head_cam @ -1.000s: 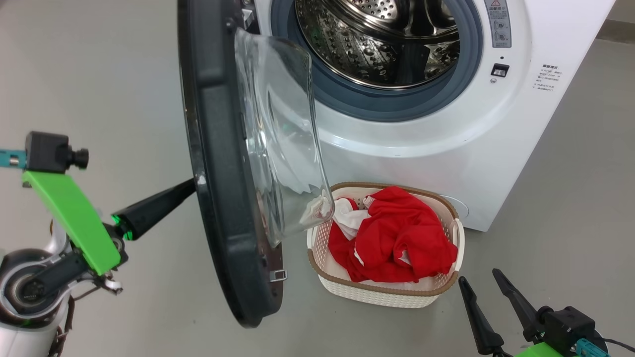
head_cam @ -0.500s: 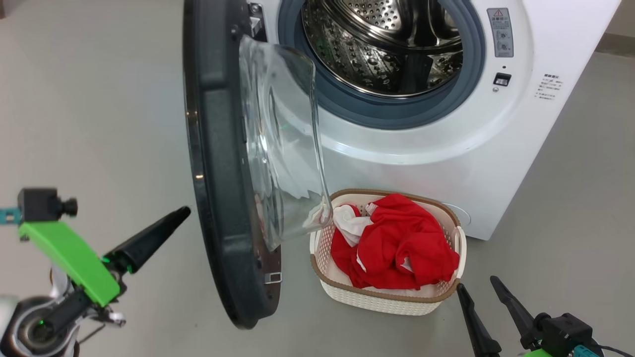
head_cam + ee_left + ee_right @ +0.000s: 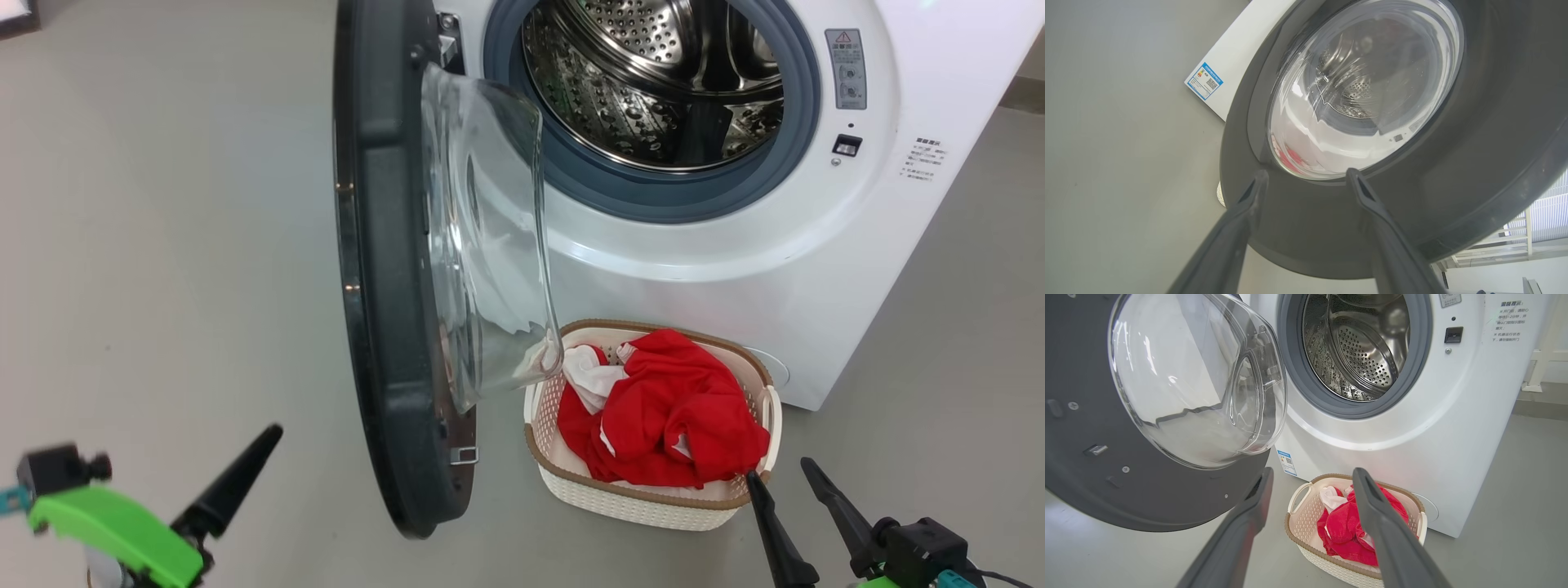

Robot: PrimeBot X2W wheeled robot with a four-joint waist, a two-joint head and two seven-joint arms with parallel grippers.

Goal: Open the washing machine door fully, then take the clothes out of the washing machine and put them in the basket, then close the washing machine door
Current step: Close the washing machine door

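The washing machine door (image 3: 384,286) stands wide open, edge-on in the head view, and it is the last thing left to deal with. On the door's inner side the drum (image 3: 653,82) of the washing machine (image 3: 735,278) looks empty. The clothes (image 3: 678,408) lie heaped in the basket (image 3: 645,506), which sits on the floor just beside the door, under the low edge of its glass bowl.

The left gripper (image 3: 1307,173) is on the door's outer side, near its black rim but not touching it, with its fingers spread and nothing between them. The right gripper (image 3: 778,469) is on the far side of the basket from the door, also spread and empty, with one fingertip close to the basket's brown rim.

The main risk is in the swing. The basket may stand in the door's path, so a push could catch its corner or drag the white cloth nearest the door. Spread fingers could also skid on the glossy rim or land on the glass. A push that is too weak would leave the latch unengaged.
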